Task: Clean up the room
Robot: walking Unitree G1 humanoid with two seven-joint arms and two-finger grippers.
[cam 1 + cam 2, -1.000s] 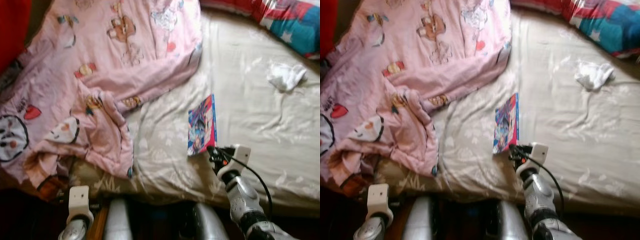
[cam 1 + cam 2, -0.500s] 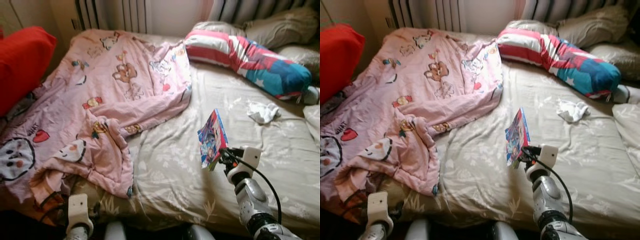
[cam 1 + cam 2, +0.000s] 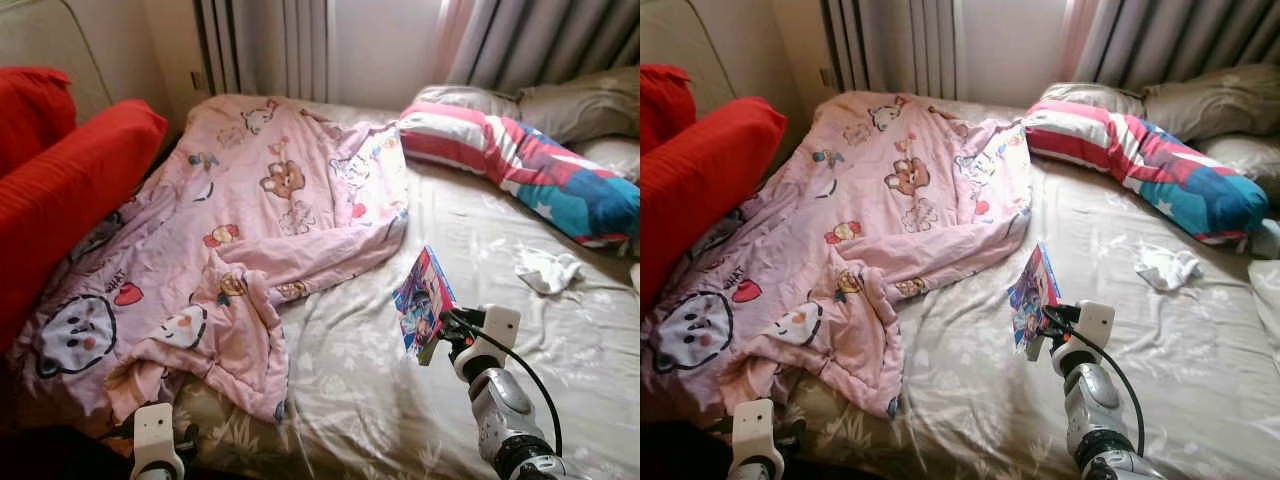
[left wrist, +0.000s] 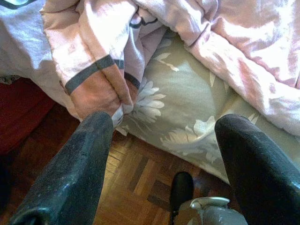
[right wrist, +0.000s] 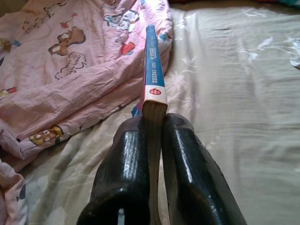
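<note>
Lifted since 1 s ago: book (image 3: 424, 303) now off the bed (image 3: 560, 340), edge-pinched in right hand (image 5: 154, 123). Left hand (image 4: 161, 140) wide, low by blanket (image 3: 250, 220). Risk: thin edge grip, book could pivot/slip in transit.

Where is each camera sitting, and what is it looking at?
Left eye view: on the head, looking down at the bed; right gripper holds up a book.
Right eye view: beside it, same scene; left arm low.
Left wrist view: over the open left gripper, facing the pink blanket edge and floor.
Right wrist view: along black fingers clamping the book; shares book and blanket with the eyes.
</note>
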